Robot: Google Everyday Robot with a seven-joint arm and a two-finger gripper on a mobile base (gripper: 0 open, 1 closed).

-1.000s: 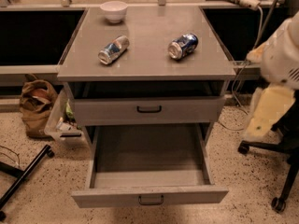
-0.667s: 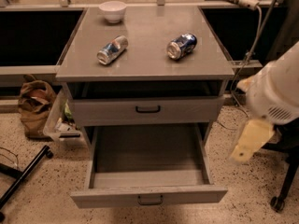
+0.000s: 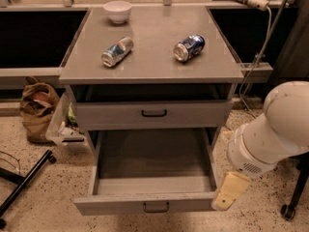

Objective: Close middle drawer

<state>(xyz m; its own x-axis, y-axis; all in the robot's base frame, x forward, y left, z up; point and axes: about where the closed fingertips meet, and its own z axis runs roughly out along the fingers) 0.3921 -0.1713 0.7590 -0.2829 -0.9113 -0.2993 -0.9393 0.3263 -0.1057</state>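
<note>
The middle drawer [image 3: 145,204] is pulled far out of the grey cabinet [image 3: 149,66]. It shows an empty grey inside and a small dark bar handle on its front. The upper drawer [image 3: 154,114] above it stands slightly open. The lowest drawer is hidden beneath the open one. My gripper [image 3: 228,195] is a beige piece at the end of the thick white arm [image 3: 270,134]. It hangs low at the right front corner of the middle drawer, close to or touching its front edge.
Two cans [image 3: 117,51] [image 3: 189,47] and a white bowl [image 3: 118,10] lie on the cabinet top. A brown bag [image 3: 37,108] and a plastic bin [image 3: 60,127] sit left of the cabinet. A black stand leg [image 3: 24,182] crosses the floor at left. A chair caster [image 3: 287,211] is at right.
My arm has swung down and left, bringing the gripper from beside the cabinet's right side to the middle drawer's right front corner. The drawers have not moved.
</note>
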